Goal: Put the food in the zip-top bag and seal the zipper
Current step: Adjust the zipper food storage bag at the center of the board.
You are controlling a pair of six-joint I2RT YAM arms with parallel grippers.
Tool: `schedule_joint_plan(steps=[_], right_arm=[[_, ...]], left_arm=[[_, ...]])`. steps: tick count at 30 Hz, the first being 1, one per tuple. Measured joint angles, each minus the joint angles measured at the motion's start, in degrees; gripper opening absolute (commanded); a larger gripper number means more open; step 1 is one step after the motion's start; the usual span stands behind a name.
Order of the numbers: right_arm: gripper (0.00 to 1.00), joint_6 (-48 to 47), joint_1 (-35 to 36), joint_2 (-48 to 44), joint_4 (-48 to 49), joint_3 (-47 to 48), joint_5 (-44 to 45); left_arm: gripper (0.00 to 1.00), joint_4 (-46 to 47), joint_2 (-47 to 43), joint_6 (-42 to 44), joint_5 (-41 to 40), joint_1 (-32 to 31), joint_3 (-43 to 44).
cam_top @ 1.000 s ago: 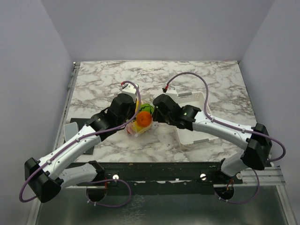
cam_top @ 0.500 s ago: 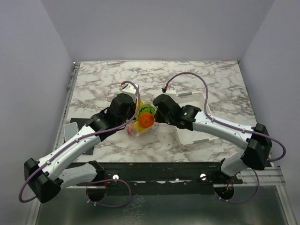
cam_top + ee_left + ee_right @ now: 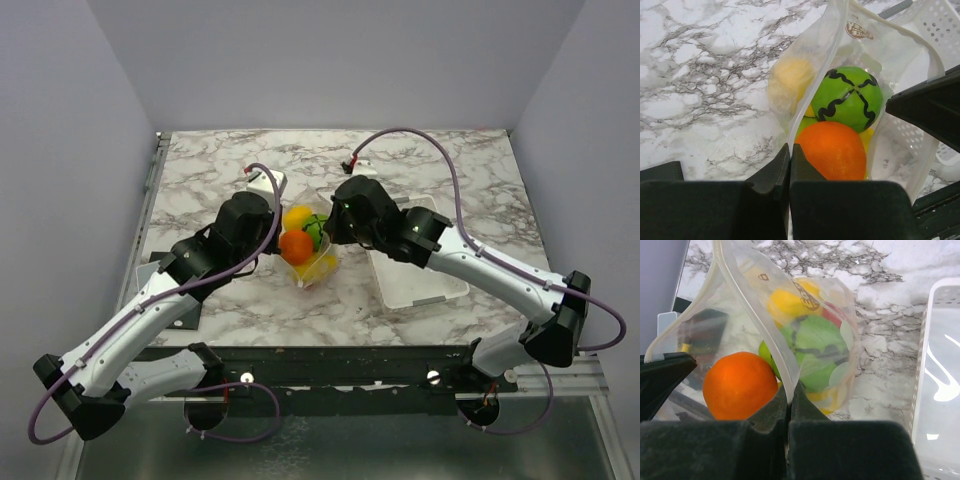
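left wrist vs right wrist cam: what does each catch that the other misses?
Left wrist only: a grey bar on the white tray; the green ball seen straight through the open mouth. Right wrist only: a red piece behind that ball, a pale grey slab near the wall. Both: the zip-top bag holding the orange and yellow fruit, the tray, marble table.
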Motion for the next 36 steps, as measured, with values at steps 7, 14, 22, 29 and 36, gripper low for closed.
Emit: schedule_joint_plan(steps=[7, 14, 22, 29, 36], right_arm=[[0.01, -2.3, 0.0, -3.0, -1.8, 1.7, -0.1], [0.01, -2.0, 0.0, -0.4, -1.6, -4.5, -0.1], [0.01, -3.0, 0.0, 0.3, -4.0, -2.1, 0.6], [0.01, -4.2, 0.0, -4.5, -4.4, 2.3, 2.5], [0.01, -4.0, 0.0, -0.7, -2.3, -2.8, 1.4]], left_arm=[[0.00, -2.7, -0.9, -2.2, 1.0, 0.0, 4.2], [0.00, 1.1, 2.0, -6.1, 2.9, 0.0, -7.0], [0.00, 0.4, 2.5, -7.1, 7.7, 0.1, -3.6], [0.00, 2.1, -4.0, -7.5, 7.6, 0.1, 2.3], [0.00, 4.5, -1.2, -9.2, 7.3, 0.1, -8.0]])
